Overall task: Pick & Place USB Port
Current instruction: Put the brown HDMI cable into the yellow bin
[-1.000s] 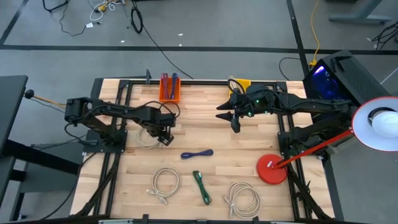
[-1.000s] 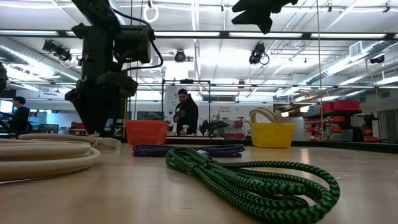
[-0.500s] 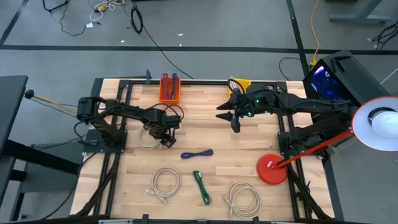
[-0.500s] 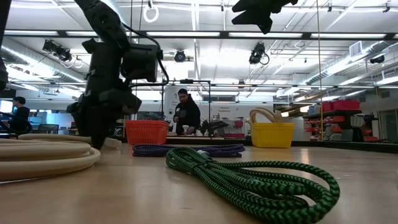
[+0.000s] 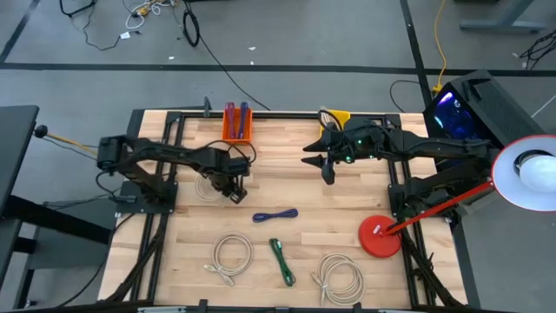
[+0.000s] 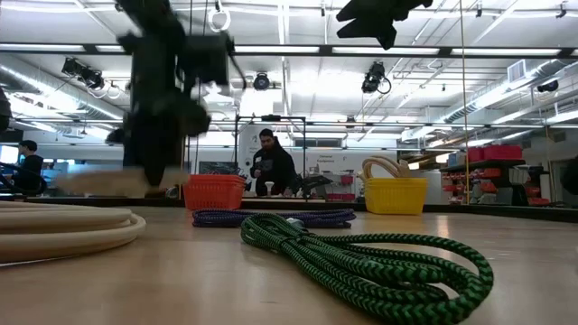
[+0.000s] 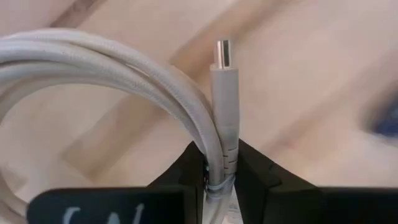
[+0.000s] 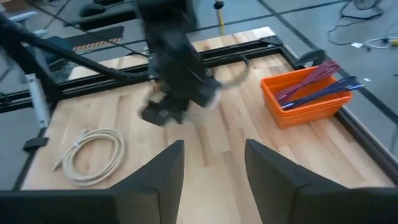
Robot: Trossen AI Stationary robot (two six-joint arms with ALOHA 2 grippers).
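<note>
My left gripper is at the table's left middle, shut on a white coiled USB cable. The left wrist view shows the coil and its plug standing out past my fingers. In the low view this gripper is blurred, with the pale cable beside it above the tabletop. My right gripper hangs open and empty high over the far middle of the table; its fingers stand wide apart. My left gripper pinches the white cable between its two fingers at the plug's ribbed back end, with a neighbouring strand of the coil caught alongside it. The fingers come from above. The metal tip sticks out beyond them and the coil hangs to one side, off the table.
An orange basket of red and blue cables and a yellow basket stand at the far edge. A blue cable, a green cable, two white coils and a red lamp base lie nearer. People stand in the room behind.
My left gripper has closed on the white cable. The coil's held end, which lay on the table beside the fingers, is now lifted clear and blurred with motion. My right arm has kept still.
</note>
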